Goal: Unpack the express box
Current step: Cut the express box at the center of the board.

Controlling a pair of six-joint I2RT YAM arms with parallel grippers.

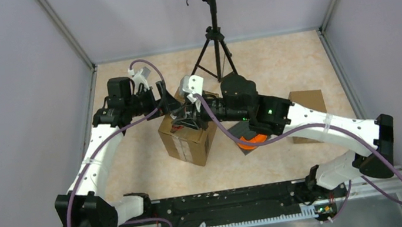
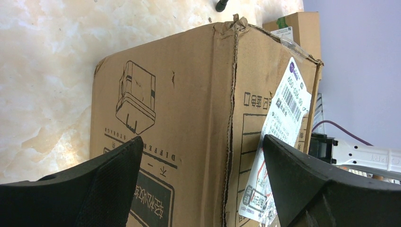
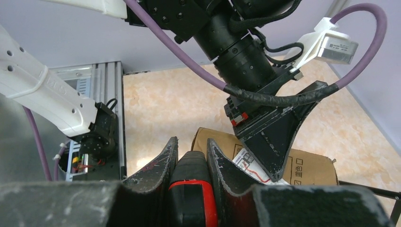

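The express box (image 1: 188, 142) is a brown cardboard carton standing at the middle of the table, with a white shipping label (image 2: 283, 127) on one face. My left gripper (image 2: 201, 156) is open, with its fingers (image 2: 99, 189) spread wide over a printed face of the box (image 2: 189, 109). In the right wrist view one left finger (image 3: 272, 137) hangs just over the label on the box (image 3: 309, 165). My right gripper (image 3: 192, 142) is shut on a black and red cutter (image 3: 194, 189), held above the box's near edge. The box's flaps are hidden under both grippers in the top view.
A second, smaller cardboard box (image 1: 309, 107) lies at the right. An orange object (image 1: 253, 140) and a dark pad (image 1: 241, 130) sit under my right arm. A black tripod (image 1: 214, 46) stands behind the box. Grey walls close in both sides.
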